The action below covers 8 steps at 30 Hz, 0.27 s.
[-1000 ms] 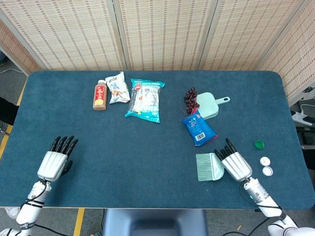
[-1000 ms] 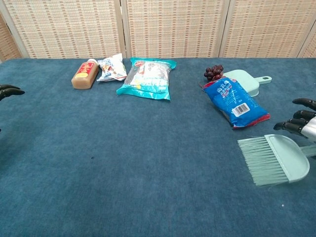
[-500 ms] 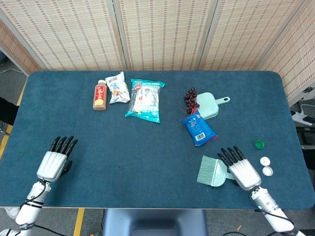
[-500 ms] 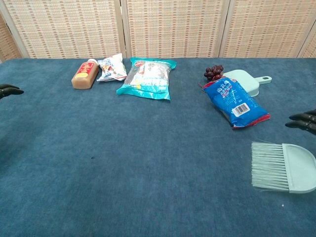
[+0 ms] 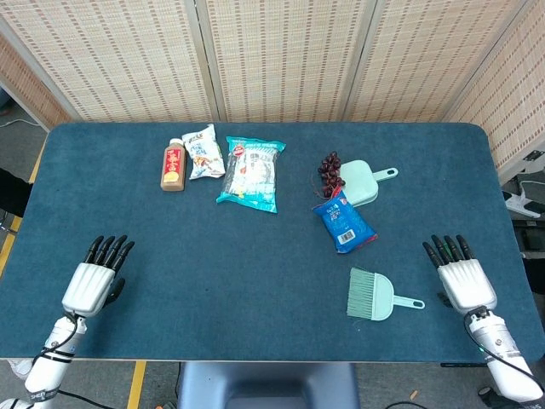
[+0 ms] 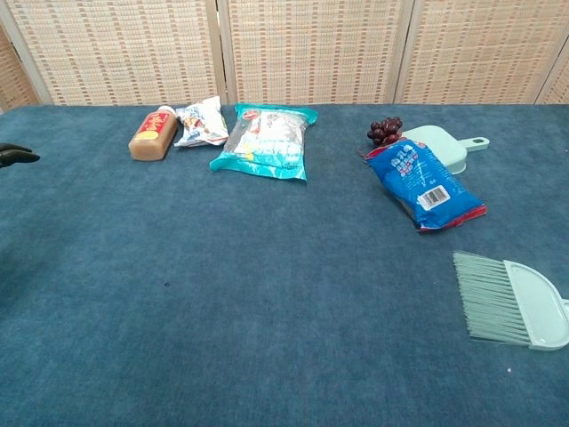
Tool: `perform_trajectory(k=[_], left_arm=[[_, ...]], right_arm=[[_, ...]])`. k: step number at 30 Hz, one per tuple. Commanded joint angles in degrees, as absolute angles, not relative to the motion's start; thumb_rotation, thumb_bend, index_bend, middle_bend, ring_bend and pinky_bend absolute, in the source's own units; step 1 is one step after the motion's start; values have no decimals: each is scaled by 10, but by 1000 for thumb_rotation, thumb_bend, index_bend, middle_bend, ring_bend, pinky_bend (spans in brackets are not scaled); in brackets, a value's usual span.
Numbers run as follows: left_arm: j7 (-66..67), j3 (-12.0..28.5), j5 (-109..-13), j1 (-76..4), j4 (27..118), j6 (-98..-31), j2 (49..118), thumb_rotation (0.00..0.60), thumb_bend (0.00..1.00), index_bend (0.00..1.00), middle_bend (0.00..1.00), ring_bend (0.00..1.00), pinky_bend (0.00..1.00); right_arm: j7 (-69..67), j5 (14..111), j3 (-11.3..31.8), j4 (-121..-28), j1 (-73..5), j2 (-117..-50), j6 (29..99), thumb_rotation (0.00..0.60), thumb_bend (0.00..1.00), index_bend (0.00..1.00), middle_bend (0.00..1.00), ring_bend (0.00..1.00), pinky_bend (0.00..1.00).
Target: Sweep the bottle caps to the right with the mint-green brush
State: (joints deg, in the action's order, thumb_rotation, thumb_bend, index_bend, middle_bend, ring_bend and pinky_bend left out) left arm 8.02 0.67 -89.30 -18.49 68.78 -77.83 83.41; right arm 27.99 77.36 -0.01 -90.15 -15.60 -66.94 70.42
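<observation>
Head view: mint-green brush (image 5: 372, 295) lies free on table (image 5: 255, 264).
Handling: likely light, stiff; grip the stub handle.
Right hand (image 5: 461, 277): empty, fingers spread.
Left hand (image 5: 94, 277): empty, fingers extended.

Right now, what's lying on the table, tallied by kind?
Mint-green brush: 1
Mint-green dustpan: 1
Snack packets: 3 (white, teal, blue)
Brown bottle: 1
Grape bunch: 1
Bottle caps: 1 partly visible
Total: 8

Mint-green brush (image 5: 372, 296), blue snack bag (image 5: 343, 222), dark blue table (image 5: 255, 273).
</observation>
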Motion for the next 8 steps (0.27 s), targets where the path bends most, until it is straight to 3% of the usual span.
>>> perform_trajectory(k=[1, 4, 8], left_arm=[[54, 8, -911, -184, 678, -803, 838, 600, 452, 0, 0, 0, 18], [44, 17, -918, -183, 658, -828, 846, 600, 451, 0, 0, 0, 16], [31, 25, -910, -185, 642, -828, 849, 600, 451, 0, 0, 0, 15]], right_arm=[[189, 805, 21, -873, -87, -727, 854, 534, 110, 0, 0, 0, 0], [241, 805, 24, -845, -78, -755, 877, 537, 110, 0, 0, 0, 0], [213, 799, 27, -852, -77, -755, 863, 538, 110, 0, 0, 0, 0]])
